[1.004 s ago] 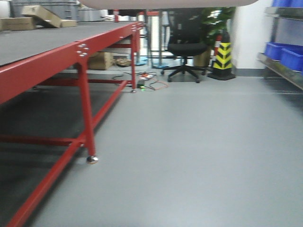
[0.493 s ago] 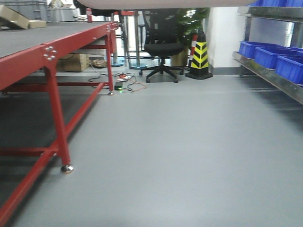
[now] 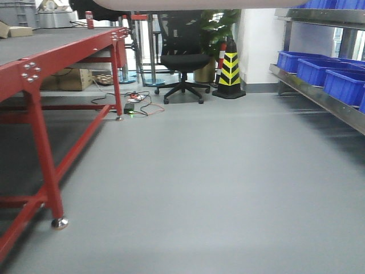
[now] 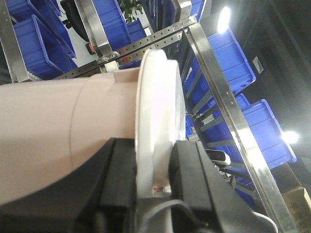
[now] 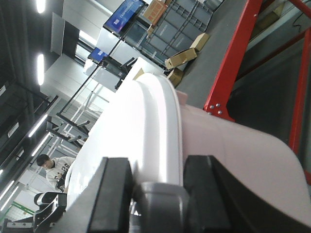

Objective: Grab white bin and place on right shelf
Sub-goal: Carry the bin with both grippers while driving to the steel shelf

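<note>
The white bin [image 4: 58,121] is a pale pinkish tub with a white lid, held up between both arms. In the left wrist view my left gripper [image 4: 154,170] is shut on its lid rim, one black finger on each side. My right gripper [image 5: 158,187] is shut on the opposite rim of the white bin [image 5: 233,145], beside a grey handle piece. From the front view only the tub's underside [image 3: 188,3] shows, along the top edge. The right shelf [image 3: 319,98], a steel rack tier, runs along the right side. Its rails [image 4: 228,111] pass behind the bin.
A red-framed table [image 3: 34,71] stands at the left, with a cardboard box [image 3: 65,80] under it. Blue bins [image 3: 342,83] sit on the rack. An office chair [image 3: 182,60], a striped cone [image 3: 229,68] and floor cables [image 3: 137,105] lie ahead. A person [image 5: 51,167] is visible in the background.
The front view has swung right: the red table slid left and partly out of frame, while the steel rack with blue bins came further into view. Both grippers still hold the bin.
</note>
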`<state>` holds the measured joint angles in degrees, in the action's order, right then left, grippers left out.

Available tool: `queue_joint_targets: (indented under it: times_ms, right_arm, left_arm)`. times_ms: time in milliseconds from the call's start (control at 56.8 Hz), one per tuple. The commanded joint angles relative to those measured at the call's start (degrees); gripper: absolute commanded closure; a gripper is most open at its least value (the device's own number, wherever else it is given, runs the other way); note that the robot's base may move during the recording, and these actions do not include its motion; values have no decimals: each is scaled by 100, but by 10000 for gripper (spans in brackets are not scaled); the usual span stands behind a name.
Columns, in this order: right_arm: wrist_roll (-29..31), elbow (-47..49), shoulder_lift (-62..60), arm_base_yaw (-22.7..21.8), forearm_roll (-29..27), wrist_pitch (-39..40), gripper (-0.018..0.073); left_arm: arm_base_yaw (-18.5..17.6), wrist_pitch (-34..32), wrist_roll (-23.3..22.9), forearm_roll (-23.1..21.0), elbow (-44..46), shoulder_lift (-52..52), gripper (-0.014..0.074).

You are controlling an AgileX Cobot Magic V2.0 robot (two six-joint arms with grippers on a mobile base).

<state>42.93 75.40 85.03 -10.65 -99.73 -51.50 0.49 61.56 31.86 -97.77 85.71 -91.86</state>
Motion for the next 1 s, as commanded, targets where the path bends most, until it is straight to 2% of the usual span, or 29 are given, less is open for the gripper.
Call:
queue_joint_targets:
  times_ms: [0, 986]
  right_arm:
    - [10, 180, -306, 215, -383, -1025, 491]
    - [10, 180, -300, 215, -383, -1003, 491]
  left_arm:
    - [-287, 1460, 133, -354, 196, 315, 722]
    - [-287, 1451, 133, -354, 196, 315, 722]
